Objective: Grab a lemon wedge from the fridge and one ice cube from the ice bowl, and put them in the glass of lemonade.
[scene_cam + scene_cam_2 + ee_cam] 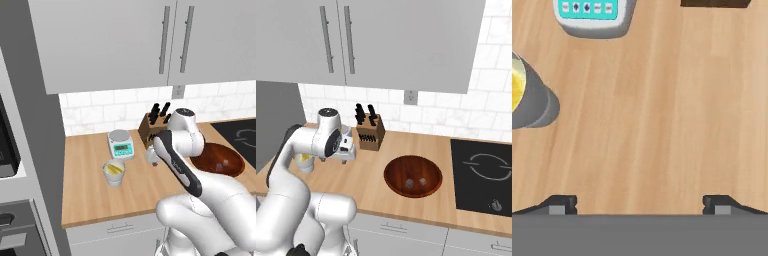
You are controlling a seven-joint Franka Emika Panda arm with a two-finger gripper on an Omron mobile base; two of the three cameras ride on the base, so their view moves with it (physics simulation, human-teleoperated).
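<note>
The glass of lemonade (114, 173) stands on the wooden counter in front of the scale, and a brighter yellow streak lies in its pale liquid; I cannot tell whether that is the lemon wedge. Its rim also shows at the left edge of the hand view (523, 97) and behind my arm (304, 161). The dark reddish-brown ice bowl (391, 172) sits to the right with two pale ice cubes (410, 184) in it. My gripper (639, 205) hovers open and empty over bare wood between glass and bowl. The fridge is out of view.
A white kitchen scale (121, 144) with a teal display stands behind the glass. A knife block (370, 134) sits by the tiled wall, and a black cooktop (483, 175) lies at the right. Grey upper cabinets (115, 40) hang overhead, and a tall grey panel (35, 130) bounds the counter's left.
</note>
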